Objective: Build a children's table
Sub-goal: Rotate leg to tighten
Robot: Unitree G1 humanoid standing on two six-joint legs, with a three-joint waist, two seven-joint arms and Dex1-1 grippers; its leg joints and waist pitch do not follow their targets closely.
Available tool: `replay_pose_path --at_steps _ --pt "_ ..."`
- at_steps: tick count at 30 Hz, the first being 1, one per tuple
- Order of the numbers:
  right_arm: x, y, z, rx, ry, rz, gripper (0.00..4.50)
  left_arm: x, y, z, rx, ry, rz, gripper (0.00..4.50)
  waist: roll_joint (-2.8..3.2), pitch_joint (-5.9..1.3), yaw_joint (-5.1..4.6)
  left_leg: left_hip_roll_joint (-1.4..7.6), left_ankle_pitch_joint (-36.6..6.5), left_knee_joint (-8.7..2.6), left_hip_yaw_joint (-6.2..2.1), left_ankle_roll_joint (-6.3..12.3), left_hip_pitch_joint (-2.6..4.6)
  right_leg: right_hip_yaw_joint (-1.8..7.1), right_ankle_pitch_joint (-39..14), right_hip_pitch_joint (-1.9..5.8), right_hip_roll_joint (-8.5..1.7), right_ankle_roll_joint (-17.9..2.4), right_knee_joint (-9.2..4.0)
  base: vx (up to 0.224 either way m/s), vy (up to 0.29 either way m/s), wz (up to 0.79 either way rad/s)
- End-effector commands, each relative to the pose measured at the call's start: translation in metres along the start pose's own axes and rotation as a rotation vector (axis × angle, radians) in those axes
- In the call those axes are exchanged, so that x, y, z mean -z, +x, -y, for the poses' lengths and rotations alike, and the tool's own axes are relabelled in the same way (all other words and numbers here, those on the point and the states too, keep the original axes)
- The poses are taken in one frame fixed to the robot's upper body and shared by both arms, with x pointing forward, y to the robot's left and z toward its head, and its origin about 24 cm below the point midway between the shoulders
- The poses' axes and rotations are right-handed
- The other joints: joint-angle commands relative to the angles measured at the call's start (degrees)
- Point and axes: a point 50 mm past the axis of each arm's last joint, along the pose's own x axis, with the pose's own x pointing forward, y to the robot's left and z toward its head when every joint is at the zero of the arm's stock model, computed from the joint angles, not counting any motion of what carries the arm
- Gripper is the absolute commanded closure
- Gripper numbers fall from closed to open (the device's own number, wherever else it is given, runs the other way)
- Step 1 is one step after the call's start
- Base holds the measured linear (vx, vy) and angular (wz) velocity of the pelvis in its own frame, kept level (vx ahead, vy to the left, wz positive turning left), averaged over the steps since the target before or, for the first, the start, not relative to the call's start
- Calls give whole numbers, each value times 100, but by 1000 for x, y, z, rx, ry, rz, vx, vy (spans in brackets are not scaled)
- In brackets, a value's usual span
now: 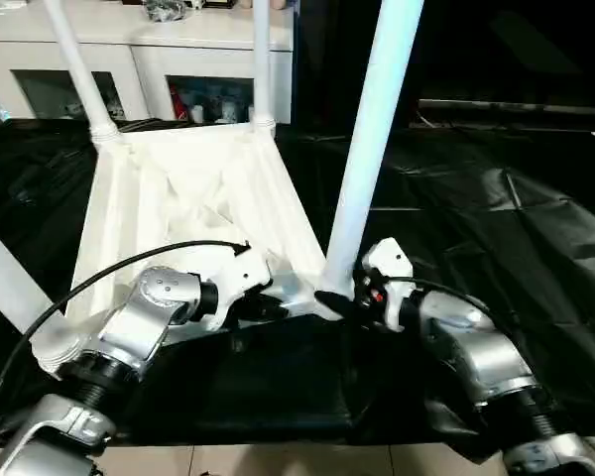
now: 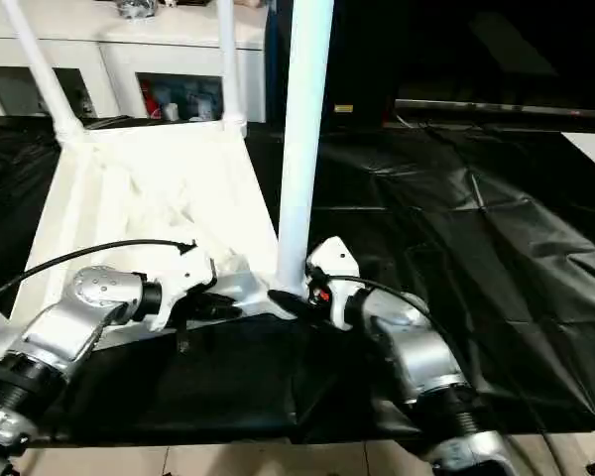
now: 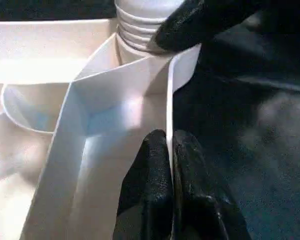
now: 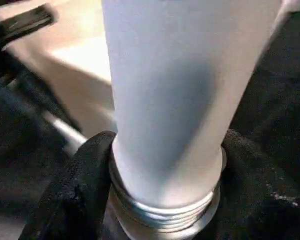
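Note:
The white tabletop (image 1: 193,213) lies upside down on black sheeting, ribbed underside up. Two white legs (image 1: 79,64) stand in its far corner sockets and another leg (image 1: 5,283) rises at the near left. At the near right corner stands a tall leg (image 1: 372,149); my right gripper (image 1: 339,303) is shut on its threaded base, one black finger (image 4: 72,187) on each side. My left gripper (image 1: 276,309) is shut on the tabletop's thin rim (image 3: 169,115) just beside that corner, fingertips (image 3: 155,165) pinching the wall.
Black plastic sheeting (image 1: 486,228) covers the work surface, with a tiled floor (image 1: 278,461) at its near edge. A white cabinet (image 1: 169,59) with glass doors stands behind the tabletop. A black cable (image 1: 109,273) loops over my left forearm.

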Motion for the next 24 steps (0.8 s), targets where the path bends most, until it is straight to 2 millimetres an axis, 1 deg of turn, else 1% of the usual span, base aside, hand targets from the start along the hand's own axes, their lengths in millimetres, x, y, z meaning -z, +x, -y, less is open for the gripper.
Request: replay_pose_path --at_steps 1,2,3,4,5,6,7,8,9,10,11,12,13,14,15,17,18,19,20,21,22,23,24 --pt "9 2 3 117 76 2 173 -4 7 -6 -102 -62 56 450 -21 -283 -16 -162 -1703 -408 113 6 -22 148 -2740 196 -245 -557 -632 0 0 0" --pt "13 8 0 179 121 6 173 -6 14 -7 -132 -83 61 450 -35 -283 -8 -170 -1744 -405 110 -20 -5 143 -2835 201 -246 -533 -647 0 0 0" --pt "17 14 -4 246 156 -1 173 -9 23 -6 -160 -102 61 450 -56 -285 -24 -174 -1724 -410 108 -21 -21 144 -2876 199 -252 -511 -649 0 0 0" --pt "17 14 -4 246 156 -1 173 -9 23 -6 -160 -102 61 450 -53 -295 -14 -176 -1678 -409 105 -42 -13 139 -2882 206 -250 -488 -647 0 0 0" --pt "18 20 -7 283 175 -6 173 -11 29 -6 -179 -109 60 450 -39 -295 -5 -170 -1725 -411 98 -44 6 136 -2908 197 -260 -478 -653 0 0 0" --pt "18 29 -11 338 195 -18 173 -15 40 -3 -200 -117 59 450 -35 -295 -16 -169 -1697 -422 99 -32 -14 139 -2852 202 -259 -467 -653 0 0 0" --pt "18 29 -11 338 195 -18 173 -15 40 -3 -200 -117 59 450 -28 -282 -23 -173 -1732 -422 107 -39 0 141 -2877 176 -253 -460 -669 0 0 0" --pt "15 38 -15 361 179 -19 173 -19 50 -1 -222 -119 57 450 -35 -293 -24 -187 -1799 -419 92 -48 5 126 -2970 195 -254 -416 -668 0 0 0" --pt "11 43 -18 349 162 -13 173 -22 56 1 -226 -109 53 450 -40 -303 -31 -182 -1781 -425 94 -30 1 125 -2892 196 -255 -395 -674 0 0 0" --pt "10 45 -19 340 159 -11 173 -23 57 2 -224 -104 52 450 -34 -302 -25 -181 -1793 -426 93 -16 9 124 -2857 190 -258 -402 -670 0 0 0" --pt "6 48 -22 310 156 5 173 -25 61 4 -217 -78 46 450 -50 -311 -17 -193 -1765 -430 98 64 -5 127 -2684 211 -248 -406 -665 0 0 0" --pt "4 49 -22 295 157 19 173 -26 62 5 -211 -74 48 450 -58 -320 -15 -193 -1733 -439 97 95 -10 127 -2608 218 -252 -416 -659 0 0 0" --pt "2 50 -23 292 159 28 173 -26 63 5 -210 -73 48 450 -46 -325 -22 -183 -1669 -464 87 138 -32 123 -2444 241 -267 -478 -641 0 0 0" --pt "1 49 -22 285 160 38 173 -27 61 4 -209 -66 50 450 -39 -331 -24 -180 -1652 -470 88 149 -35 120 -2382 248 -270 -502 -644 0 0 0" --pt "1 49 -22 277 161 44 138 -27 61 3 -208 -62 49 450 -39 -339 -25 -174 -1638 -474 92 164 -28 121 -2241 251 -269 -555 -639 0 0 0" --pt "-2 47 -22 254 142 63 104 -25 58 1 -206 -54 47 450 -37 -337 -23 -175 -1652 -480 92 172 -36 121 -2204 261 -273 -584 -638 0 0 0" --pt "-5 43 -20 197 98 82 104 -22 52 0 -189 -46 48 450 -53 -336 -20 -184 -1720 -475 98 201 -41 116 -2315 268 -279 -570 -653 0 0 0" --pt "-5 42 -20 194 95 83 98 -22 52 0 -188 -46 48 450 -59 -336 -16 -187 -1734 -473 97 226 -45 114 -2380 274 -285 -550 -665 0 0 0" --pt "-7 38 -19 142 71 92 83 -18 47 -1 -171 -37 45 450 -63 -341 -9 -184 -1657 -472 100 250 -57 120 -2405 279 -299 -528 -670 0 0 0" --pt "-9 33 -18 82 60 91 68 -15 43 -1 -156 -32 46 450 -72 -343 7 -183 -1599 -469 105 283 -49 119 -2393 288 -294 -517 -677 0 0 0" --pt "-10 29 -18 45 48 85 60 -14 40 -2 -148 -33 46 450 -78 -350 18 -170 -1497 -471 107 325 -62 128 -2254 302 -295 -534 -656 0 0 0" --pt "-11 28 -17 34 40 81 53 -13 39 -2 -143 -31 49 450 -74 -341 24 -174 -1446 -471 111 335 -66 128 -2208 302 -290 -547 -659 0 0 0" --pt "-11 24 -16 5 17 71 53 -13 37 -2 -130 -24 55 450 -68 -354 28 -172 -1355 -469 110 345 -69 124 -2090 312 -289 -582 -647 0 0 0"
